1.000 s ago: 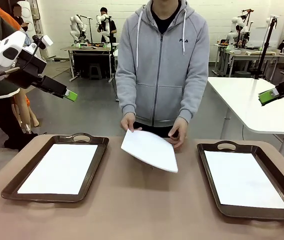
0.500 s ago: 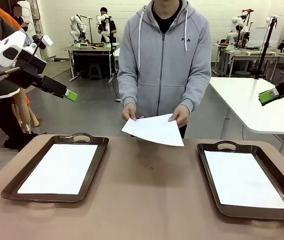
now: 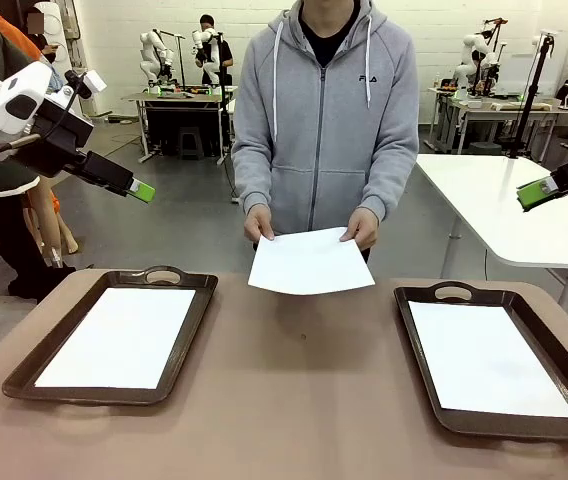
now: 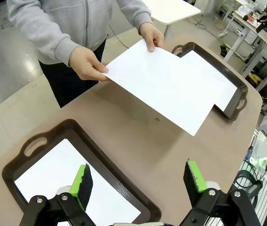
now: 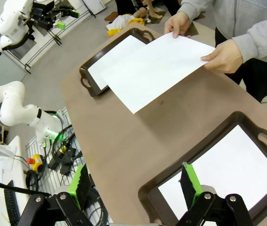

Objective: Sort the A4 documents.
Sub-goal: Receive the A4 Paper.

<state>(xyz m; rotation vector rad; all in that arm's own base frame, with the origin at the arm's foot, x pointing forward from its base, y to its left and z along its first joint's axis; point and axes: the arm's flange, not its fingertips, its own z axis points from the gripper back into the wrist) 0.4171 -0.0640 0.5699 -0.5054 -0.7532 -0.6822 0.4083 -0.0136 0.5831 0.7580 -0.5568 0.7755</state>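
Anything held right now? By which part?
Both pincers, left and right, are open and hold nothing. The person's hands grip the far edge of one A4 sheet at its two corners, above the table.

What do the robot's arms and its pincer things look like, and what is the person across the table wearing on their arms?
The arms are white with black joints. Each ends in a black two-finger gripper: the left gripper and right gripper have bright green pads on the fingertips and silver bolts at the finger hinges. The person's sleeves are grey, from a zipped hoodie with white drawstrings.
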